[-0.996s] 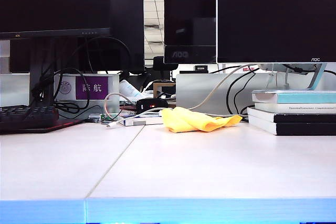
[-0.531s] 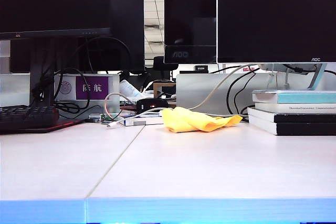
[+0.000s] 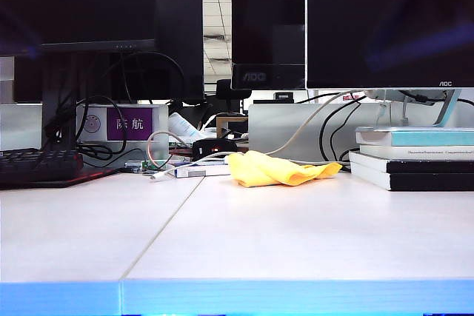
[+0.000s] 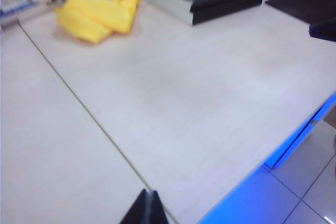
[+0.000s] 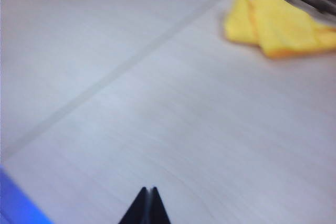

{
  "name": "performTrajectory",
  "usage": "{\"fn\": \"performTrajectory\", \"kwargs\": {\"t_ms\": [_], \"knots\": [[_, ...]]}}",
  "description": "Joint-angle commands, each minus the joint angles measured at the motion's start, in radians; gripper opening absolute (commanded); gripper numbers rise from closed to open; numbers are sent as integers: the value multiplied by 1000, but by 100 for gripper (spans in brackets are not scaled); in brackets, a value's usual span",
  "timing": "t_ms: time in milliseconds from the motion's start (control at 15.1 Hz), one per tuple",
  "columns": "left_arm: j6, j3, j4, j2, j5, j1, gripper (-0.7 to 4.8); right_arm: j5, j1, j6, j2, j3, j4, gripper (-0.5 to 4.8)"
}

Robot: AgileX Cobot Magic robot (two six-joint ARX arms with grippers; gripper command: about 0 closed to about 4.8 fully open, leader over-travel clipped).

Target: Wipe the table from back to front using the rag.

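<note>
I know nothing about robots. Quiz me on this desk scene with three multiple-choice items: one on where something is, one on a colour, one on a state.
1. Where does the rag lie?
A. at the back of the table, left of the stacked books
B. on the blue front edge
C. on the keyboard

2. What colour is the rag?
A. white
B. yellow
C. red

3. How does the right tool stand?
A. shut on the rag
B. wide open
C. shut, holding nothing

Answers:
1 A, the exterior view shows it far back, beside the books.
2 B, it is bright yellow in all three views.
3 C, its fingertips meet above bare table, away from the rag; the left tool looks the same.
</note>
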Motion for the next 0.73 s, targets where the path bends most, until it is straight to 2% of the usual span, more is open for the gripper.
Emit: {"fn": "performTrajectory", "kwargs": {"t_ms": [66, 332, 465, 531, 730], "knots": [[-3, -205, 330, 0, -39, -1, -6, 41, 0, 4, 0, -72, -49, 4], [2, -229, 362, -54, -66, 15, -6, 41, 0, 4, 0, -72, -49, 4], [2, -230, 226, -216, -69, 208, -6, 41, 0, 4, 0, -72, -49, 4], [1, -276, 119, -336, -58, 384, -6, 42, -1, 4, 1, -72, -50, 4], [5, -299, 77, -336, -71, 393, -6, 42, -1, 4, 2, -72, -53, 4]]}}
